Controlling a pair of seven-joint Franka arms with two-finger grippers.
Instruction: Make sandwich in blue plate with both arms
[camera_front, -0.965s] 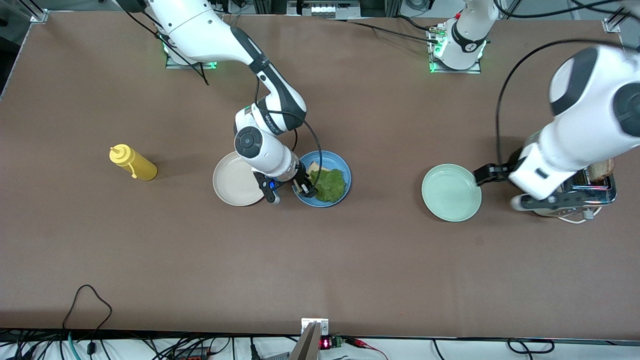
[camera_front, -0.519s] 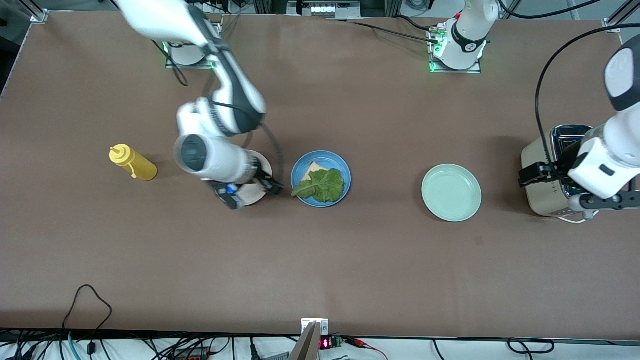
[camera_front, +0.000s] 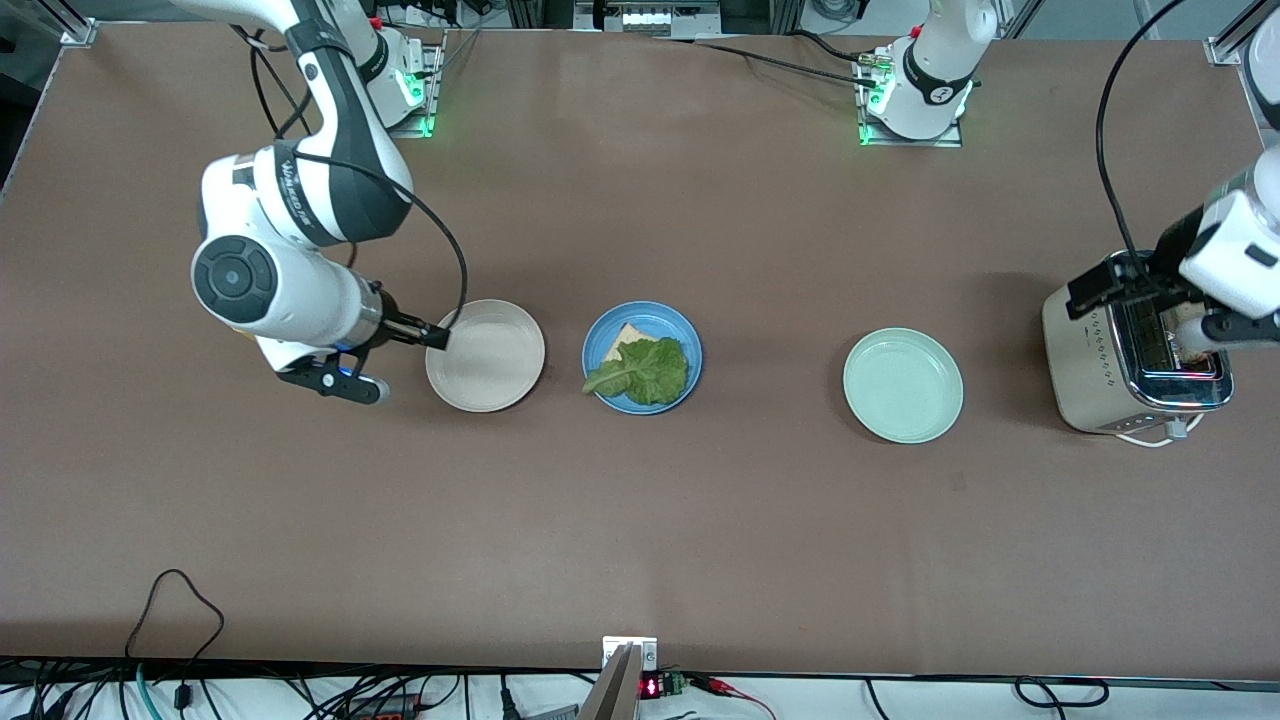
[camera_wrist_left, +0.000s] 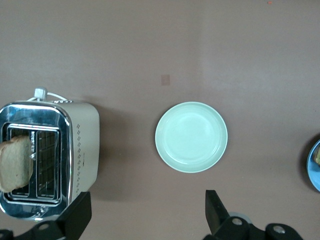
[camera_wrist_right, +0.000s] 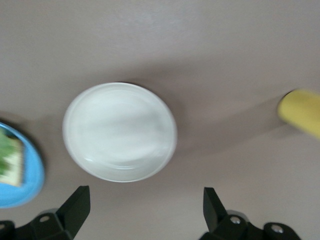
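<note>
The blue plate (camera_front: 692, 345) holds one bread slice (camera_front: 627, 336) with a green lettuce leaf (camera_front: 646, 370) on it. A second bread slice (camera_front: 1190, 334) stands in a slot of the toaster (camera_front: 1100, 365); it also shows in the left wrist view (camera_wrist_left: 15, 162). My right gripper (camera_front: 425, 333) is open and empty, up over the table beside the cream plate (camera_front: 485, 355), away from the blue plate. In its wrist view (camera_wrist_right: 145, 210) both jaws stand wide apart. My left gripper (camera_front: 1105, 292) is open and empty, up over the toaster's edge; its wrist view (camera_wrist_left: 147, 215) shows bare table between the jaws.
A mint-green plate (camera_front: 903, 385) lies between the blue plate and the toaster and also shows in the left wrist view (camera_wrist_left: 191, 136). A yellow squeeze bottle (camera_wrist_right: 300, 112) shows in the right wrist view; in the front view the right arm hides it.
My right gripper left the lettuce on the bread and moved from the blue plate past the cream plate toward its end. My left arm moved from the mint plate to over the toaster.
</note>
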